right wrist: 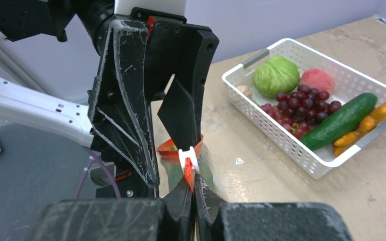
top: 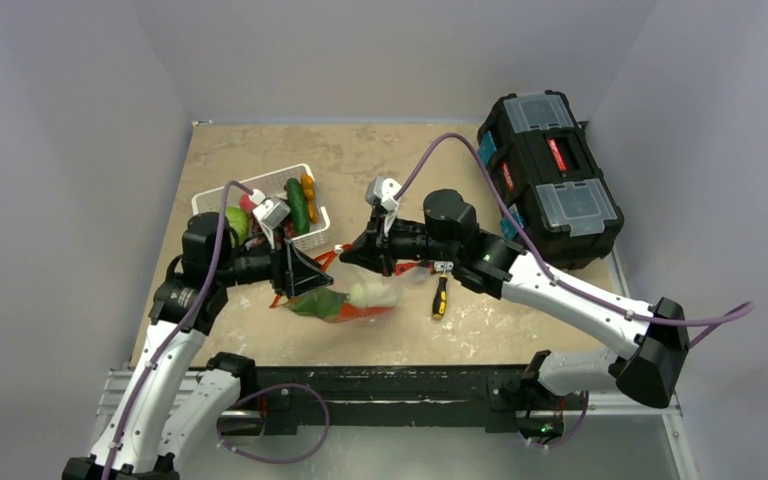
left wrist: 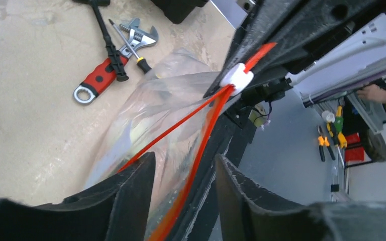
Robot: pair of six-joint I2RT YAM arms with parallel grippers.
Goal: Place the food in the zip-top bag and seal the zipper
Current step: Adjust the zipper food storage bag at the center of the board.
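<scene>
A tan, mottled table [top: 260, 150] sits inside plain grey walls. From above, the zip-top bag [top: 350, 305] lies near the table's middle with leafy greens [top: 315, 304] inside it. The white basket [top: 250, 180] stands just behind and to the left of the bag, a black toolbox [top: 550, 180] is well off to the bag's right rear, and a screwdriver [top: 440, 297] lies just to its right. The left gripper [top: 305, 272] is at the bag's left edge and the right gripper [top: 358, 252] at its rear edge. In the left wrist view, the zipper [left wrist: 204, 145] runs from a white slider [left wrist: 237, 76] down through the gap between the left gripper's spread fingers [left wrist: 130, 196]. A wrench [left wrist: 100, 76] and a hammer [left wrist: 108, 35] lie beyond the bag. In the right wrist view, the right gripper's fingers are pressed together on the zipper just under the slider. Past the bag, the basket holds a cabbage [right wrist: 276, 75], peach [right wrist: 316, 80], grapes [right wrist: 301, 105], cucumber [right wrist: 339, 120] and carrot [right wrist: 367, 123].
</scene>
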